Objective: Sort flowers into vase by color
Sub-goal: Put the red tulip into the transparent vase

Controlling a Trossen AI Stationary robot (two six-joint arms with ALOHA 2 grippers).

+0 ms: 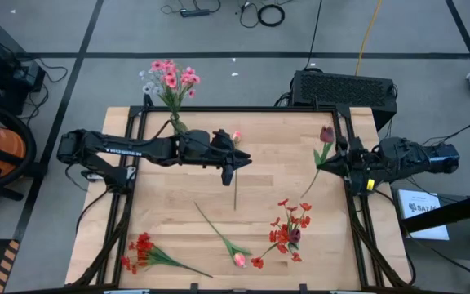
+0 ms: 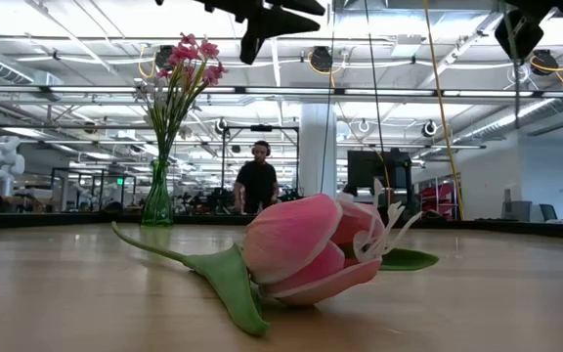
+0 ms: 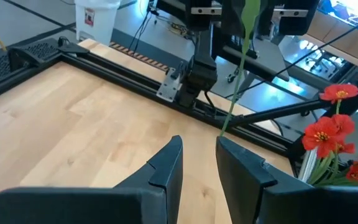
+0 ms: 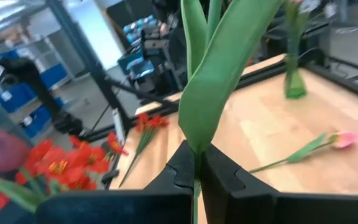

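A vase (image 1: 178, 125) of flowers stands at the table's (image 1: 178, 220) far edge, left of centre. The left pincer (image 1: 228, 171) hangs over the middle, just beside a tulip (image 1: 236, 163) whose stem runs toward the near edge. The right pincer (image 1: 339, 166) sits at the right edge, clamped on a second tulip (image 1: 325, 143). Near the front lie a flower bunch (image 1: 141, 253) at the left, a third tulip (image 1: 231, 249) in the centre and another bunch (image 1: 288, 233) to its right
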